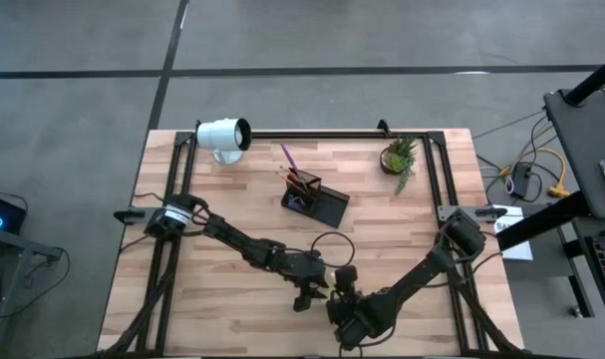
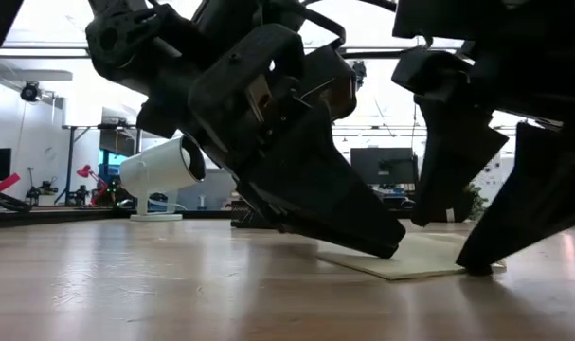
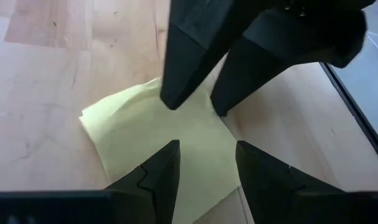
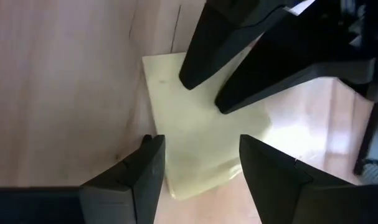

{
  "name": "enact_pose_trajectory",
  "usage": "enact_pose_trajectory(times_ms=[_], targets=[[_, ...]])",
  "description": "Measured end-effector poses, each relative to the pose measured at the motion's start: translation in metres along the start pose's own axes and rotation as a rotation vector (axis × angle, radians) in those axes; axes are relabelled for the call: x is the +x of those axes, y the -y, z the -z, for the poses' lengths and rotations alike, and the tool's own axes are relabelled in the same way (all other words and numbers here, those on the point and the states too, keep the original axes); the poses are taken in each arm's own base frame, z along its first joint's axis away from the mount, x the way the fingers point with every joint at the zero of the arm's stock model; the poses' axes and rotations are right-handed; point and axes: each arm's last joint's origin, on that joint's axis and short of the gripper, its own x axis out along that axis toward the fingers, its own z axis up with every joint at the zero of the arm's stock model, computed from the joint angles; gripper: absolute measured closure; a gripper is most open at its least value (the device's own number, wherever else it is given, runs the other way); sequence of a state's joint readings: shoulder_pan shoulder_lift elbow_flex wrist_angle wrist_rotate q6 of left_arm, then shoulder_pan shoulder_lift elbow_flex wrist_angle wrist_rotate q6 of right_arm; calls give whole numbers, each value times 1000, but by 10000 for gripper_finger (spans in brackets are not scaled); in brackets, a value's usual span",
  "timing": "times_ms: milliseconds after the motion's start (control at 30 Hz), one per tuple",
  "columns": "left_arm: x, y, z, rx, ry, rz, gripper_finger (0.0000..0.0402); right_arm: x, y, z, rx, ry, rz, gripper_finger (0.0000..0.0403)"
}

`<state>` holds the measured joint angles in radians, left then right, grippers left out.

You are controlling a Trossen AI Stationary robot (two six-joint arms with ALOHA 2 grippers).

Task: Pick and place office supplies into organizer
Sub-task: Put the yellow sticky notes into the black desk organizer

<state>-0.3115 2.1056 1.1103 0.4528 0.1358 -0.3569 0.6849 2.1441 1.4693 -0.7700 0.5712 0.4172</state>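
Near the front edge, yellow sticky-note pad (image 3: pixel 157 137) lay flat on the table (image 1: pixel 232 199). Over it, left gripper (image 3: pixel 204 171) and right gripper (image 4: pixel 198 165) met tip to tip, both parted, holding nothing. Farther back stood organizer (image 1: pixel 317 196) with pens (image 1: pixel 294 172).

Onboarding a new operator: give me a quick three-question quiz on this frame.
1. True or false: the yellow sticky-note pad already sits in the organizer.
2. Which grippers have open fingers over the pad? A) left only B) right only C) both
3. Fill in: the white lamp stands at the table's far ____ corner, seen from above.

Key:
1. False; it lies flat on the table.
2. C; left gripper and right gripper.
3. Left.
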Motion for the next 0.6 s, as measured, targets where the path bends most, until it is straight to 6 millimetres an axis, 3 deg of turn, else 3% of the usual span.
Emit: enact_pose_trajectory(times_ms=[300,500,600], targets=[[-2,0,-2,-1,-10,27,259,11,15,-3,-37,-2,74,209],[-18,8,-18,0,8,35,259,-7,25,-8,5,20,26,209],[-29,12,-26,6,11,10,259,-12,31,-9,117,-8,-58,209]])
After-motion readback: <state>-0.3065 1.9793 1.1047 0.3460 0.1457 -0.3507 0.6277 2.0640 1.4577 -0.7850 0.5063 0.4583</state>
